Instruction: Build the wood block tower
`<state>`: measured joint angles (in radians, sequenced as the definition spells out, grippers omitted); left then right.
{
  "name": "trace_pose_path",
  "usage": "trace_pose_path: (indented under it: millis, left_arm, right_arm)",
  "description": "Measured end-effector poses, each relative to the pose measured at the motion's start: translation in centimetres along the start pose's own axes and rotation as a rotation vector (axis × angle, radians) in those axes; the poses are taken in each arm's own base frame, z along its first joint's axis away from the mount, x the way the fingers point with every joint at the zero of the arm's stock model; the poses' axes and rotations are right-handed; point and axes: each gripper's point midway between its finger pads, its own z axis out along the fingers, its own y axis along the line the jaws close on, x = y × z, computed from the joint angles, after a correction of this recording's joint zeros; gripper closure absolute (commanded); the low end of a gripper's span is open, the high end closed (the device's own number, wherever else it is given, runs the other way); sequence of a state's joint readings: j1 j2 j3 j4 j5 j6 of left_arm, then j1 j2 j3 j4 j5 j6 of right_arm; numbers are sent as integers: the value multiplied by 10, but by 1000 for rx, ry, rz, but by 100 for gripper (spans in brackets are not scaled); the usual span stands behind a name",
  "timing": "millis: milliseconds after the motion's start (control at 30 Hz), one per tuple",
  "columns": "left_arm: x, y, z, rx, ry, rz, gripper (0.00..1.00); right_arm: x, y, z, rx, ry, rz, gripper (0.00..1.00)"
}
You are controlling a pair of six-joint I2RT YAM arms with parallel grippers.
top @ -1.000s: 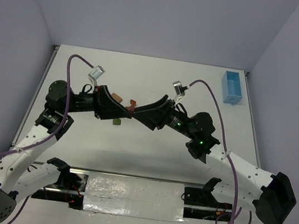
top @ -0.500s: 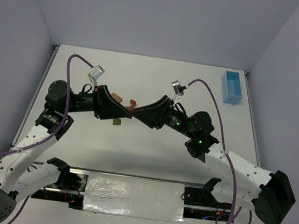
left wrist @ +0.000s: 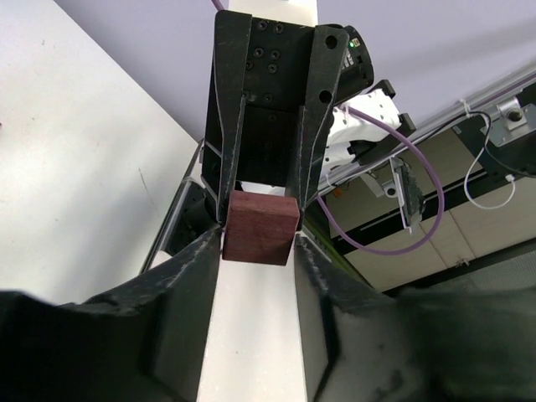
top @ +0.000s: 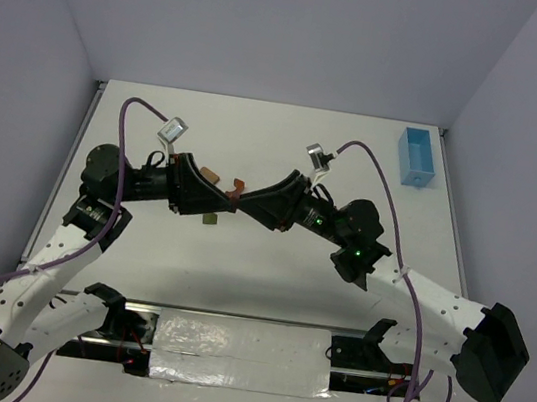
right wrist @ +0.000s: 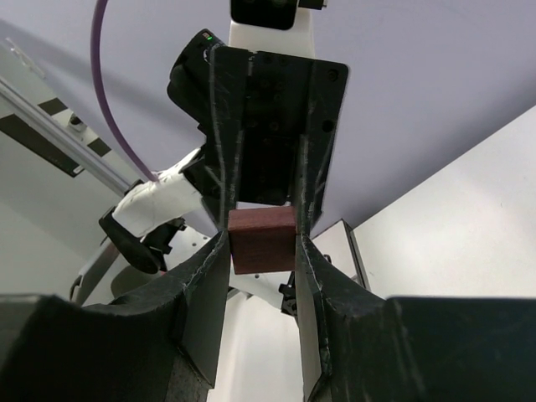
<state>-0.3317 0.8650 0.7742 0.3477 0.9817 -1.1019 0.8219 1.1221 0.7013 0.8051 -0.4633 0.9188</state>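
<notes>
A mid-air handover is in hand: the reddish-brown wood block [left wrist: 260, 228], raised above the bench [top: 266, 282], is clamped by the right fingers [right wrist: 201, 293], and the left fingers are now opening to release it.

Bright, even light (soft shadows); wood block [left wrist: 260, 228] sharp, near foreground blurry.
</notes>
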Motion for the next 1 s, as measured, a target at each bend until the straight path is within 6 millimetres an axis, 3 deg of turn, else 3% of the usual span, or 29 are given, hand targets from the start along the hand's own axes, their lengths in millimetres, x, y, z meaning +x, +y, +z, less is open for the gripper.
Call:
trace_pose_path:
  millis: [167,433,533,733,867,1000]
  left_arm:
    - [2,2,0,-8,4,-10,33]
    - [2,12,0,-62,4,-15,1]
    - [-5,21,-2,-158,-18,-1,0]
    - [-29,47,-22,-456,-115,59,1]
    - [-28,86,-55,-735,-150,91,1]
    - [-17,120,-96,-992,-118,152,1]
  right_arm:
    - [2,-2,0,10,6,1,90]
    - [3,-11,-3,53,13,-4,91]
    - [-2,-23,-11,127,6,-17,90]
    - [-16,-77,-55,467,-2,-67,89]
    - [-27,-114,-89,751,63,-146,88]
    - [-30,-157,-138,1058,162,-228,87]
